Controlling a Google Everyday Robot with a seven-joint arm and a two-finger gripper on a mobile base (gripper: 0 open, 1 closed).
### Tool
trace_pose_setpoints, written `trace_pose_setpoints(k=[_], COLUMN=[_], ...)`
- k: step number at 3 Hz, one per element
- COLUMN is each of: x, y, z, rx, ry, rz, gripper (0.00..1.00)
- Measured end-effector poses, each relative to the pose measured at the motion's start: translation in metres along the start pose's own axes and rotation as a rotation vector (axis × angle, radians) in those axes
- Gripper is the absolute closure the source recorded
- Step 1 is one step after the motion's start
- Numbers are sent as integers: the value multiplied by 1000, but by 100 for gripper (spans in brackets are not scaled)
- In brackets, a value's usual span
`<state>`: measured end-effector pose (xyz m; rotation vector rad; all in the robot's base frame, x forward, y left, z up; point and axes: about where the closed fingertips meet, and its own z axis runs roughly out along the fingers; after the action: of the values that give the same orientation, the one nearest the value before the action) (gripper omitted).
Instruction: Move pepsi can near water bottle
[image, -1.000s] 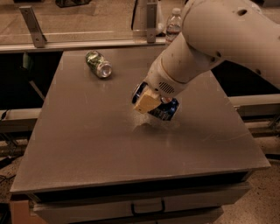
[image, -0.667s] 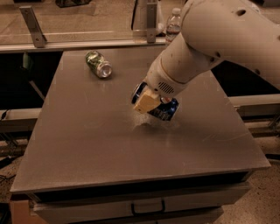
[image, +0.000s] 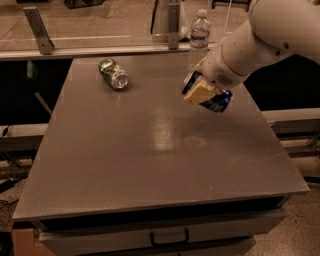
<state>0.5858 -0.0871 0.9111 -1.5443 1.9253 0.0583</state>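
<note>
Fingers (image: 199, 93): clamping narrowly on the pepsi can (image: 220, 102), tan pads pressing against its side.
Green can (image: 113, 73): lying on its side at the far left of the worktop (image: 150, 165), silver end facing the near right.
Water bottle (image: 199, 34): standing upright at the far edge, its lower part hiding behind the gripper.
Gripper (image: 202, 95): hanging above the right rear of the worktop.
Pepsi can: tilting in the grip, clear of the surface, near the water bottle.
Arm (image: 260, 40): reaching in from the upper right.

Hidden inside the clamped gripper (image: 199, 93), above the desk (image: 150, 165) toward its far right corner: most of the pepsi can (image: 220, 102). Behind the arm (image: 260, 40), at far edge: part of bottle's (image: 199, 35) base. Cut off top right: arm.
</note>
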Motion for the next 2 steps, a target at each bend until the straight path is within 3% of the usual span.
trace_pose_setpoints(k=[1,2], x=[28,45], y=[-46,-84], z=[1,16], rx=[31,30], ry=[-6,-21], rz=[-58,-111], gripper=[100,100])
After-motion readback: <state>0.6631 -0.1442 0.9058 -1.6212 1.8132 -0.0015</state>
